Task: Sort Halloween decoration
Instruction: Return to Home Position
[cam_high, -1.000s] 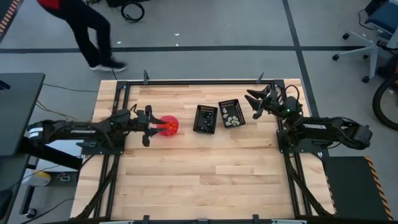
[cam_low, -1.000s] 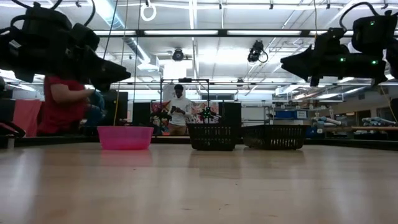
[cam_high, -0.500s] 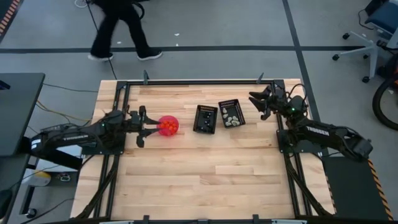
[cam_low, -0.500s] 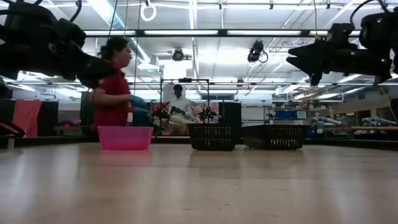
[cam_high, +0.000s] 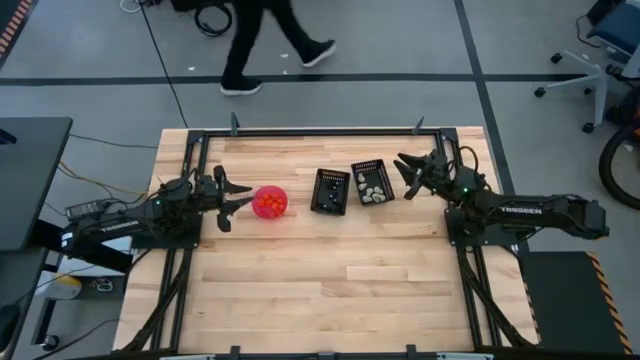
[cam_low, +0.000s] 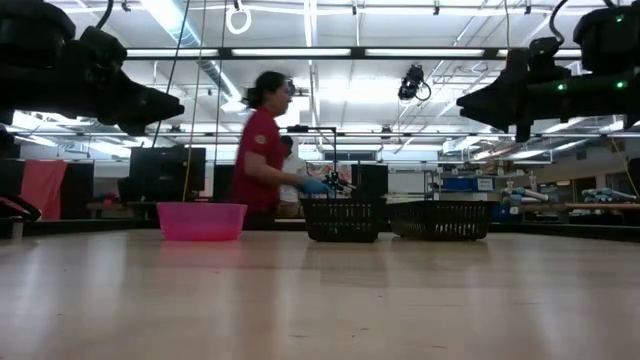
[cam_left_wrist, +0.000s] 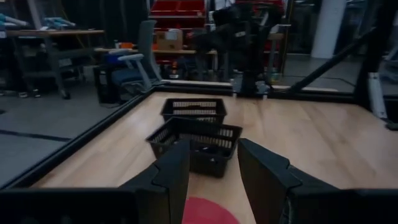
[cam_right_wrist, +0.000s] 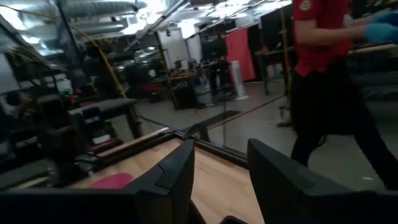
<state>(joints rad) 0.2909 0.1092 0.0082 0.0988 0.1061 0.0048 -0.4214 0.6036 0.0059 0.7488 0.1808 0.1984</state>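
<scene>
We see the small orange Halloween trinkets (cam_high: 270, 205) heaped inside the round pink plastic bowl (cam_high: 270, 188). The left gripper (cam_high: 233, 200) hovers just beside that bowl, jaws wide apart and empty. Of 2 black slotted plastic baskets, the nearer basket (cam_high: 318, 190) stands near the bowl, and the farther basket (cam_high: 367, 165) holds pale white-grey trinkets (cam_high: 372, 193). The right gripper (cam_high: 406, 176), well apart from the bowl, is spread open too, gripping nothing.

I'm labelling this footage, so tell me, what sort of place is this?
Probably a robotics lab or workshop: a framed wooden table with the left gripper and right gripper above it, plus an office chair and a workbench nearby.
</scene>
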